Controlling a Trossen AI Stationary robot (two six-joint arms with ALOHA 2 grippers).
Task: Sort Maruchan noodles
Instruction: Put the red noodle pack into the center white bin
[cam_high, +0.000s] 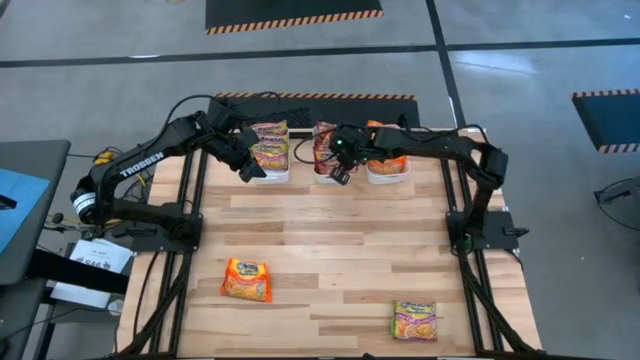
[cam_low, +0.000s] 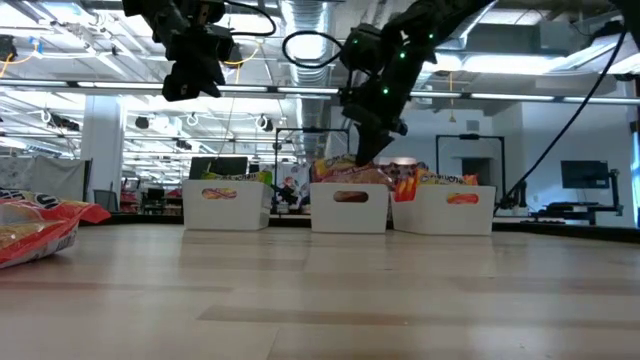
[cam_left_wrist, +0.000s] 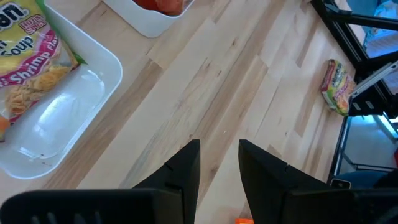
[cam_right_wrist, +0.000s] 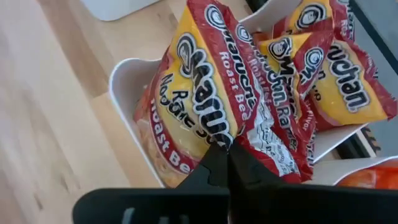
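Maruchan noodle packets are mostly gathered in three white bins along the table's (cam_high: 330, 235) twelve o'clock edge. The right gripper (cam_right_wrist: 227, 163) hangs over the middle bin (cam_high: 331, 172), its fingers pinched together on the edge of a red-trimmed Roast Beef packet (cam_right_wrist: 208, 106) that stands tilted on the pile of like packets in that bin. The left gripper (cam_left_wrist: 219, 163) hovers above the table just off the six o'clock edge of the left bin (cam_high: 270, 172), fingers slightly parted with nothing between them; a pink-trimmed Shrimp packet (cam_left_wrist: 31, 59) lies in that bin. The right bin (cam_high: 385, 172) holds orange packets. Two packets lie loose on the table, well apart from the bins: an orange-trimmed packet (cam_high: 246, 279) toward seven o'clock and a green-trimmed packet (cam_high: 414, 321) toward five o'clock. From table height, the orange one fills the near nine o'clock corner, and the bins stand in a row across the far side.
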